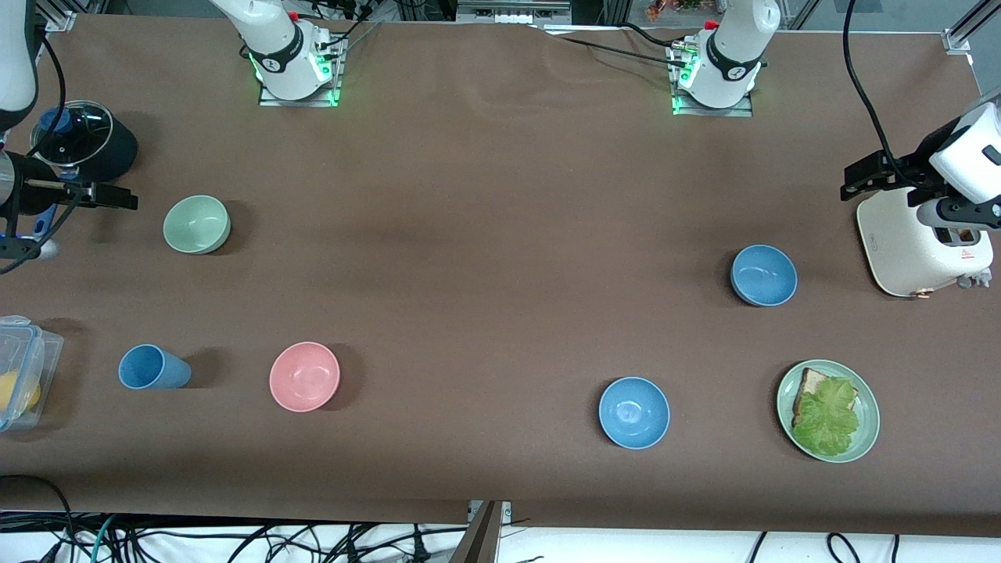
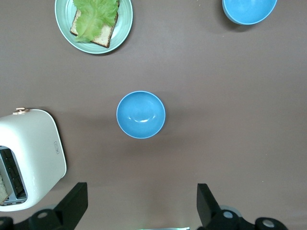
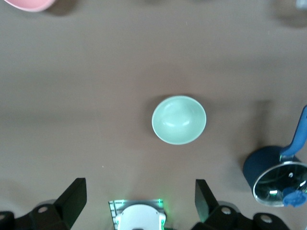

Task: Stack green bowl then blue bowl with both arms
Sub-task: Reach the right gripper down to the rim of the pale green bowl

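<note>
The green bowl (image 1: 196,224) stands upright and empty toward the right arm's end of the table; it also shows in the right wrist view (image 3: 179,120). The blue bowl (image 1: 763,274), muted blue, stands empty beside the toaster toward the left arm's end and shows in the left wrist view (image 2: 141,115). My right gripper (image 1: 109,195) is open and empty, up in the air beside the pot; its own view (image 3: 140,203) shows the green bowl apart from it. My left gripper (image 1: 854,181) is open and empty over the toaster's edge (image 2: 141,211).
A brighter blue bowl (image 1: 634,412), a pink bowl (image 1: 304,376), an upright blue cup (image 1: 152,367) and a green plate (image 1: 866,438) with bread and lettuce lie nearer the front camera. A white toaster (image 1: 899,250), a lidded dark pot (image 1: 117,152) and a plastic box (image 1: 23,344) stand at the ends.
</note>
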Robot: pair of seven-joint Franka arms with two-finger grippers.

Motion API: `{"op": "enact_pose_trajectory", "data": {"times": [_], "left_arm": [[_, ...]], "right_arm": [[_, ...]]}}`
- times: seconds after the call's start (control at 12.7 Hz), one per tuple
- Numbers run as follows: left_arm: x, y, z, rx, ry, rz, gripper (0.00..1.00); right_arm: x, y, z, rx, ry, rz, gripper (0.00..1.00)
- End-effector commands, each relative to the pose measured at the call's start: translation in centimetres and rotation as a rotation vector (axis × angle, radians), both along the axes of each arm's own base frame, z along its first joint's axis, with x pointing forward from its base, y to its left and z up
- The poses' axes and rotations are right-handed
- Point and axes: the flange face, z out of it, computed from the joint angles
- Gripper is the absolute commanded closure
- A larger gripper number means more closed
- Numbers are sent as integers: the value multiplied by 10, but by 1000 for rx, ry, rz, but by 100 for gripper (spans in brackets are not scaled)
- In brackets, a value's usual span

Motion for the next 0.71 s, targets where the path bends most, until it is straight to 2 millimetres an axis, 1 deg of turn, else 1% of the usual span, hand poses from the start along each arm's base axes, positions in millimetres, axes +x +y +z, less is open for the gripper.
{"op": "enact_pose_trajectory", "data": {"times": [0.0, 0.16, 0.24, 0.47, 0.63], "left_arm": [[1, 0, 5, -15, 7, 8, 0], [1, 0, 5, -15, 7, 8, 0], [1, 0, 5, -15, 7, 8, 0], [1, 0, 5, -15, 7, 8, 0], [1, 0, 5, -15, 7, 8, 0]], "right_arm": [[-4, -31, -35, 12, 71, -34, 0], [-2, -53, -72, 35, 109, -29, 0], [-6, -67, -88, 46, 123, -38, 0], [-25, -92, -128, 79, 142, -40, 0], [-36, -98, -153, 92, 148, -34, 0]]}}
